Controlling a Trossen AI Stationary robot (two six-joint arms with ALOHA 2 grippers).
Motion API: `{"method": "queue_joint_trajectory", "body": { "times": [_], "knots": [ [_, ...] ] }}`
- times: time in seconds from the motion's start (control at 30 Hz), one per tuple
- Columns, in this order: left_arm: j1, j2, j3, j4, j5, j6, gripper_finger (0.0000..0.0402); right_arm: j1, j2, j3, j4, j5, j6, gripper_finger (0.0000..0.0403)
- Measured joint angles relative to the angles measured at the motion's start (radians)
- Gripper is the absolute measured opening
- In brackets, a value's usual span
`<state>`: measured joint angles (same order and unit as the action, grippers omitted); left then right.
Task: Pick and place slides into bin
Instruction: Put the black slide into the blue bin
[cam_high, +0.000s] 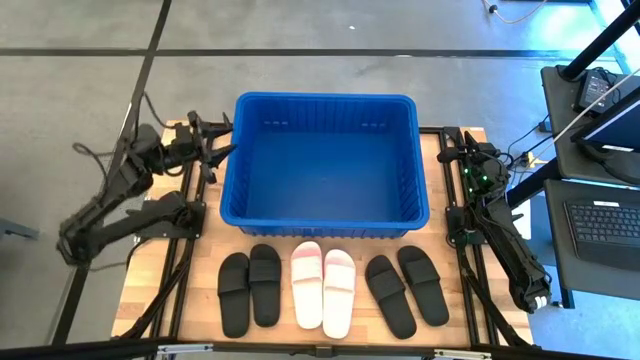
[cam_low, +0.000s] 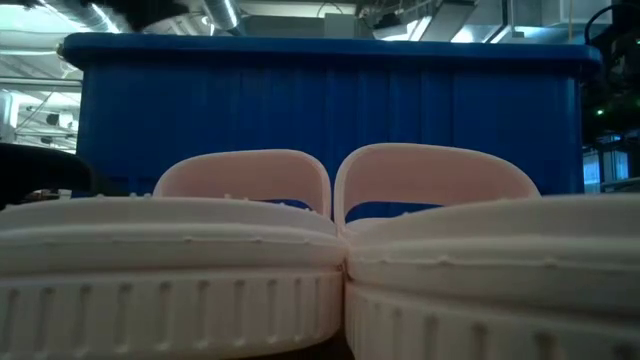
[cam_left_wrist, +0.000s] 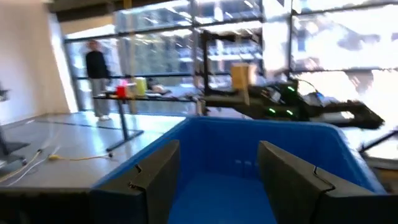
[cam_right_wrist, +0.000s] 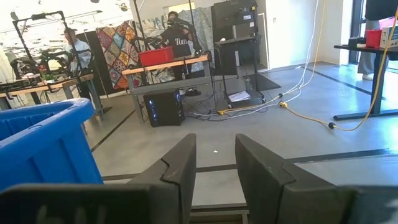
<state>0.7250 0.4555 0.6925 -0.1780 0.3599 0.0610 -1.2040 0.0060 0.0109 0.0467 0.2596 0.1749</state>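
The blue bin (cam_high: 325, 165) stands at the table's middle and far part; it also fills the back of the low view (cam_low: 330, 110). Six slides lie sole-down in a row along the near edge: a black pair (cam_high: 250, 290) on the left, a pink-white pair (cam_high: 323, 288) in the middle, close up in the low view (cam_low: 200, 260), and a black pair (cam_high: 407, 290) on the right. My left gripper (cam_high: 225, 140) is open and empty beside the bin's left wall, facing over the bin (cam_left_wrist: 217, 152). My right gripper (cam_high: 448, 140) is empty, open by a narrow gap (cam_right_wrist: 216, 143), at the far right beside the bin.
The table's wooden top (cam_high: 150, 290) shows left and right of the slide row. Desks with a laptop (cam_high: 605, 220) stand right of the table. People (cam_left_wrist: 96, 78) stand far off in the room beyond.
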Motion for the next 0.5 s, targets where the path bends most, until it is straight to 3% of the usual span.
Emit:
{"method": "queue_joint_trajectory", "body": {
  "times": [0.13,0.23,0.5],
  "knots": [
    [-0.125,0.162,0.178,-0.112,-0.018,0.099,0.0209,0.0,0.0,0.0,0.0,0.0,0.0,0.0113],
    [-0.249,0.273,0.285,-0.152,-0.089,0.151,0.0209,0.0,0.0,0.0,0.0,0.0,-0.001,0.0113],
    [-0.634,0.53,0.517,-0.328,-0.461,0.2,0.0209,0.0,0.0,0.0,0.0,0.0,0.0,0.0113]
  ]
}}
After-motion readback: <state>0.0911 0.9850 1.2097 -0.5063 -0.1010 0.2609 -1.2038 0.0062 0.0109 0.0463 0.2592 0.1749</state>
